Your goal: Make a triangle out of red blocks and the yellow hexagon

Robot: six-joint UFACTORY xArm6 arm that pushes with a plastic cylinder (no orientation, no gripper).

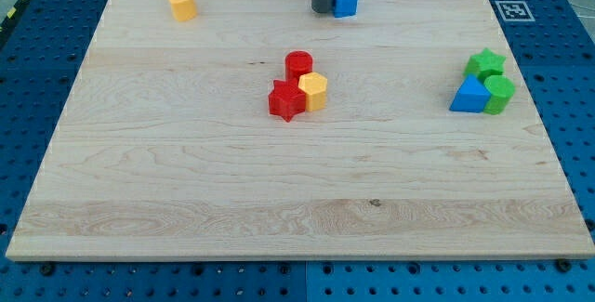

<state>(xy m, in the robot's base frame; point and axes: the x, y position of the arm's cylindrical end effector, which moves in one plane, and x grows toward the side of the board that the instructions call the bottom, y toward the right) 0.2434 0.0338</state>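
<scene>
Resting at the view's top, my tip [323,11] touches the left side of a blue block [346,0]; the rod grasps nothing. Mid-board, a red cylinder [298,64], red star [287,100] and yellow hexagon [313,90] cluster, touching. A second yellow block [182,5] sits top left.

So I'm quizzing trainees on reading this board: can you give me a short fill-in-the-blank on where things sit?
1. My tip sits at the view's top, just left of the ___ block.
2. The red cylinder and red star touch a ___ hexagon.
3. The blue triangle huddles with two ___ blocks.

Missing words: blue; yellow; green
</scene>
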